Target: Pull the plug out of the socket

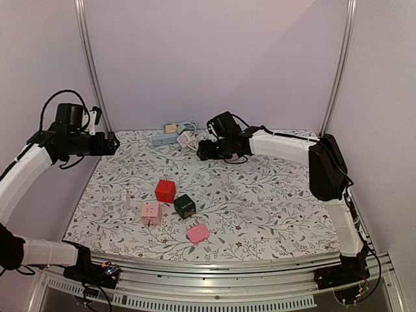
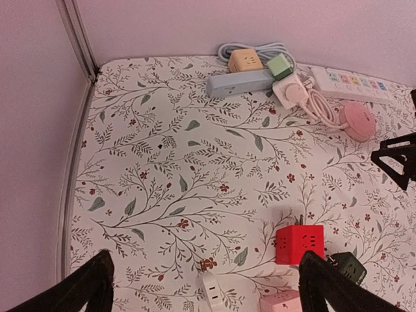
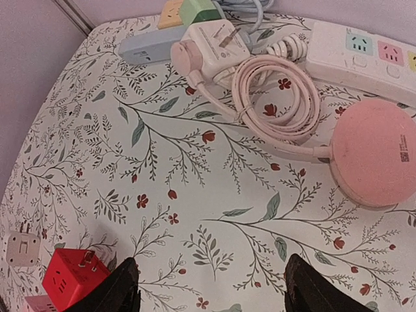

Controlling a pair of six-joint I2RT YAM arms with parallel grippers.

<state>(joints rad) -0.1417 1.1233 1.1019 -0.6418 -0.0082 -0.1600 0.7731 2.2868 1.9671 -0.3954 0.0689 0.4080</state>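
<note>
— Condition of the table (image 1: 273, 208) and arms?
— I see the left gripper (image 2: 205, 257) hovering at ten o'clock, fingers spread, nothing between them. The right gripper (image 3: 209, 262) is at twelve, likewise spread and empty.
— The task item?
— The white socket (image 3: 221, 42) lies at twelve o'clock near the back edge, with the plug (image 3: 184, 55) seated at its nine o'clock.
</note>
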